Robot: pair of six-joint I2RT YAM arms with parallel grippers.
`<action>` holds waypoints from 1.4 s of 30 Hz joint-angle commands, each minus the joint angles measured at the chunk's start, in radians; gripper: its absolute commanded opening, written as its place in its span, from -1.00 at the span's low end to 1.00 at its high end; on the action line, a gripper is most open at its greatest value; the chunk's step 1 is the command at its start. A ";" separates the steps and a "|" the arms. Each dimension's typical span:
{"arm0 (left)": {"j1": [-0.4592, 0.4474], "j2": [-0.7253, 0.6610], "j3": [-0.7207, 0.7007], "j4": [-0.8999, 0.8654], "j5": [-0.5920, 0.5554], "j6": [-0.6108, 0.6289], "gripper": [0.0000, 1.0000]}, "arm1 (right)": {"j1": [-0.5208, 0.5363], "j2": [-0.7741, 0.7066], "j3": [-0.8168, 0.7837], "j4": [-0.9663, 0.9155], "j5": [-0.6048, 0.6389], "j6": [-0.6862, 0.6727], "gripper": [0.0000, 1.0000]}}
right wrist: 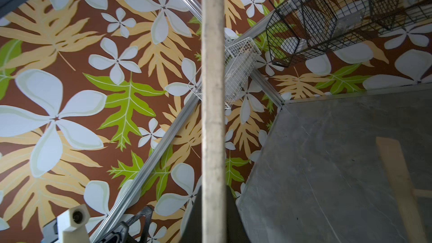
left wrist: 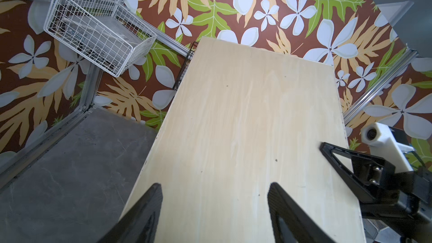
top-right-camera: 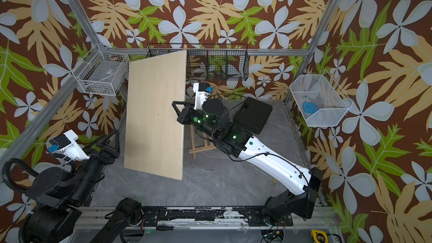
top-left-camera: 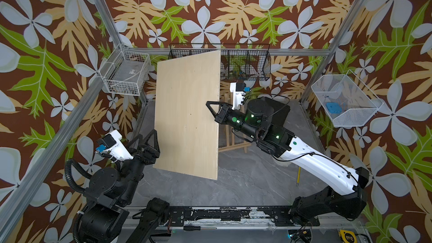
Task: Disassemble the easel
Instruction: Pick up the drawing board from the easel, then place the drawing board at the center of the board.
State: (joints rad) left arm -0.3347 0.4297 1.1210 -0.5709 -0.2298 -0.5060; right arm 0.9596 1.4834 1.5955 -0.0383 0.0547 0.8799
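Easel (top-right-camera: 199, 148): thin pale slats near smooth plywood board (top-right-camera: 154, 118)

easel (top-left-camera: 233, 147) mostly hidden behind board (top-left-camera: 187, 113) and right arm (top-left-camera: 315, 162); blurred in right wrist view.

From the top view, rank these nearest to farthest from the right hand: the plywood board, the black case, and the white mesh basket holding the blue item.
1. plywood board: touching, since the right hand is clamped on its edge.
2. black case: lying low, off to the right.
3. white mesh basket: hung on the right-side wall, clearly farthest.
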 commanded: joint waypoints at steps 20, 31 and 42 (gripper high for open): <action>-0.001 0.031 -0.091 -0.045 0.068 0.036 0.26 | 0.087 0.215 0.017 0.229 0.167 0.119 -1.00; 0.000 0.037 -0.110 -0.066 0.022 0.063 0.24 | 0.097 0.438 0.177 0.220 0.179 0.144 -1.00; 0.000 0.047 -0.171 -0.054 -0.009 0.042 0.24 | 0.102 0.699 0.399 0.178 0.105 0.195 -1.00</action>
State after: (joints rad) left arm -0.3347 0.4782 0.9615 -0.6376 -0.2134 -0.4519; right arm 1.0607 2.1578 1.9511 -0.0227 0.1864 1.0389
